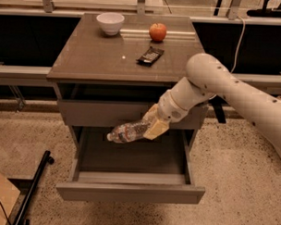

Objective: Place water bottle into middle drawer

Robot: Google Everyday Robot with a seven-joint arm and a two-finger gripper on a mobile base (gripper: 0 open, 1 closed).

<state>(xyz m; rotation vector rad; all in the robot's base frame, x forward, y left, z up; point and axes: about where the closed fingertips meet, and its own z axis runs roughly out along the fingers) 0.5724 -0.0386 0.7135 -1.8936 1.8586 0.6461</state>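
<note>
Clear crinkled plastic juts out past our gripper (151, 127). The bottle (127, 132) is pinched at its base end between the tan fingers (157, 129), and its capped neck points away from them and dips slightly. We judge it is held nearly level so that it can lie lengthwise across the wide tray rather than stand in it.

Below the gripper the drawer (128, 192) is pulled out, and its dark tray is open under the bottle. The bottle hangs above that tray, apart from the floor and walls, so the lowering and release are not yet done. Just behind the gripper is the closed upper drawer (103, 114). Keeping the wrist in front of that panel should let the arm descend without scraping it.

Well above the gripper, the tabletop (96, 57) carries a bowl (110, 23), an apple (157, 31) and a packet (150, 55). None of them are in our way.
</note>
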